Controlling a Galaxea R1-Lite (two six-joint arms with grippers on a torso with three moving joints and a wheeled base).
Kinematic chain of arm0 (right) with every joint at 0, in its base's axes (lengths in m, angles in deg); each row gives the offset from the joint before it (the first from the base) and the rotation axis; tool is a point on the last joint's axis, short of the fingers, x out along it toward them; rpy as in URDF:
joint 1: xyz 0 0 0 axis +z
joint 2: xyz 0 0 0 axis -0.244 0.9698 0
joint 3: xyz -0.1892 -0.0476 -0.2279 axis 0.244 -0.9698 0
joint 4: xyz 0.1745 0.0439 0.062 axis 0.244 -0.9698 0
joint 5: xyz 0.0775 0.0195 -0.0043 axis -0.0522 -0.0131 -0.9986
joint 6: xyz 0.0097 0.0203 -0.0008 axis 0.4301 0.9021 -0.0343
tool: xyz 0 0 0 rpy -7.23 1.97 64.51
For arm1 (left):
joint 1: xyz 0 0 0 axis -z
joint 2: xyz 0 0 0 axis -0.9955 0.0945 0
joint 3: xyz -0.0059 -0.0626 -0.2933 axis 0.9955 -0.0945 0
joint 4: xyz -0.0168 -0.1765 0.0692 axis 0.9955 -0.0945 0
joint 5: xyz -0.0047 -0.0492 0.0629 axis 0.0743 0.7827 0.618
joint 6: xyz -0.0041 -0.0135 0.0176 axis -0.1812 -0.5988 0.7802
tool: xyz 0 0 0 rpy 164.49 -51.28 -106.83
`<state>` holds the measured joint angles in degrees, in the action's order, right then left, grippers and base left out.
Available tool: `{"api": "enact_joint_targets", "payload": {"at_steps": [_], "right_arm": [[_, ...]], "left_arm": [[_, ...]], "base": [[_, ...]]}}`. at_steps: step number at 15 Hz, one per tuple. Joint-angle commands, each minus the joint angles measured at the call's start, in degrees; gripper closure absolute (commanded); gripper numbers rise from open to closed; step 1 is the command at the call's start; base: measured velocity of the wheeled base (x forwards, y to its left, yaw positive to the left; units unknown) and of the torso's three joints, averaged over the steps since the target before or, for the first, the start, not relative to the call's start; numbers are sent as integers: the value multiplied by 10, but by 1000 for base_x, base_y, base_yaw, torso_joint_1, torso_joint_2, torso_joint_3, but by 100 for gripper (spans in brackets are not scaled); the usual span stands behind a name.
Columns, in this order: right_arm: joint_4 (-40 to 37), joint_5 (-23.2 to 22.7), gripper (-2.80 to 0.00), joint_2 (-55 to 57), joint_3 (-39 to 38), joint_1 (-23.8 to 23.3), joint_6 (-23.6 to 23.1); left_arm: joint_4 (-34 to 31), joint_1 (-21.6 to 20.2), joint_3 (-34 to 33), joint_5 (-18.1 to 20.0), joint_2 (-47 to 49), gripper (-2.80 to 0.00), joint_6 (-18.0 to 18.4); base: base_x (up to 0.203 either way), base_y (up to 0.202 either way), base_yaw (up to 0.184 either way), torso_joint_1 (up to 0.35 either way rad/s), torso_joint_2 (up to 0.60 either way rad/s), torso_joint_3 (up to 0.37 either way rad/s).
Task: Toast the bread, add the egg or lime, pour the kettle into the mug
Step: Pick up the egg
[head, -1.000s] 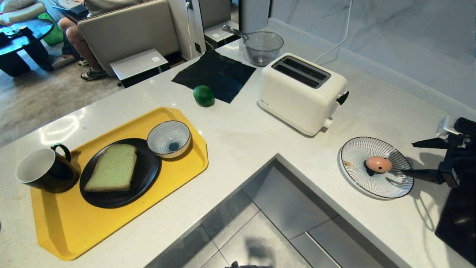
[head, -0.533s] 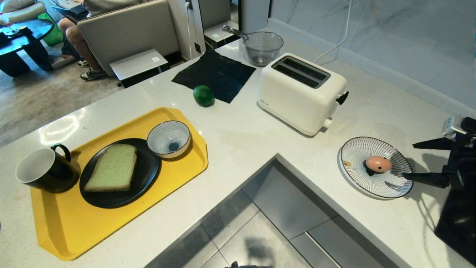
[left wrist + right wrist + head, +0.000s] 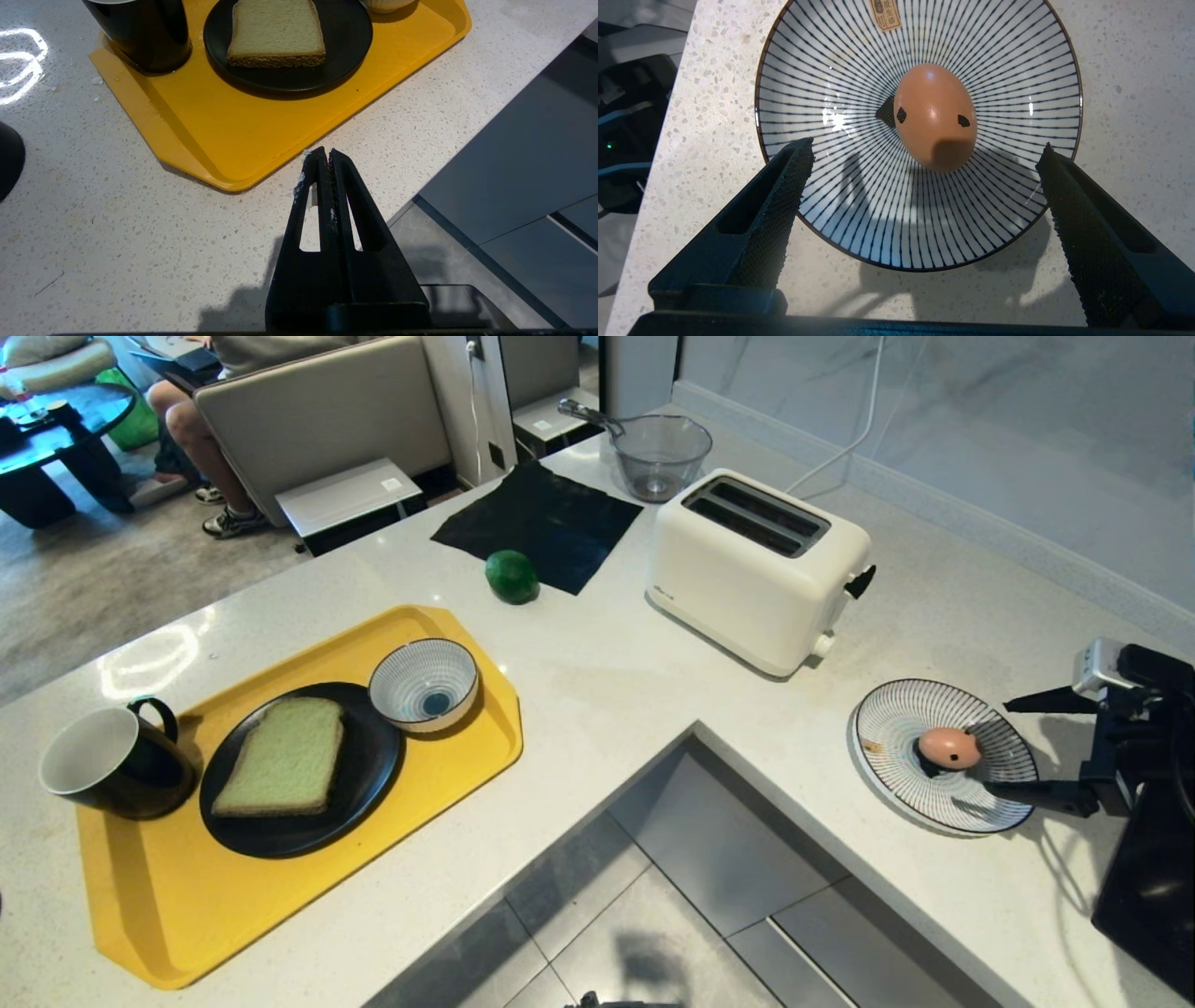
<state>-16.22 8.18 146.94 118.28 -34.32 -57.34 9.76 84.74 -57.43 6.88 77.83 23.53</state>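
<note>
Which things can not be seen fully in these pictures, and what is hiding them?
- Kettle: no view shows it clearly.
- Mug: left wrist view's top edge cuts off its rim.
- Egg: its underside is hidden against the black piece on the striped plate.
- Right end effector: head view's edge cuts off its arm.
- Person: mostly behind the sofa.

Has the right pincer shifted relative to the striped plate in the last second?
Yes. The right pincer, jaws open, has crept in over the striped plate's rim toward the egg.

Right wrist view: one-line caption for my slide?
Open right end effector hovering before pinkish-tan, black-spotted egg lying in blue-striped white ceramic plate.
</note>
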Motion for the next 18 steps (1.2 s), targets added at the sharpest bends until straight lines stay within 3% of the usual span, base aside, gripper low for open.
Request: {"api": "enact_joint_targets", "payload": {"at_steps": [1,12,18], "right_arm": [[-1,-3,-280,10,1,1,-12],[-3,46,-280,37,1,34,-25],[-4,54,-280,64,39,41,-21]], "left_arm": [[0,0,-10,0,0,0,0],[0,-1,-10,0,0,0,0],[0,0,-10,0,0,0,0]], "base": [[0,0,0,0,0,0],[0,0,0,0,0,0],[0,0,0,0,0,0]]}}
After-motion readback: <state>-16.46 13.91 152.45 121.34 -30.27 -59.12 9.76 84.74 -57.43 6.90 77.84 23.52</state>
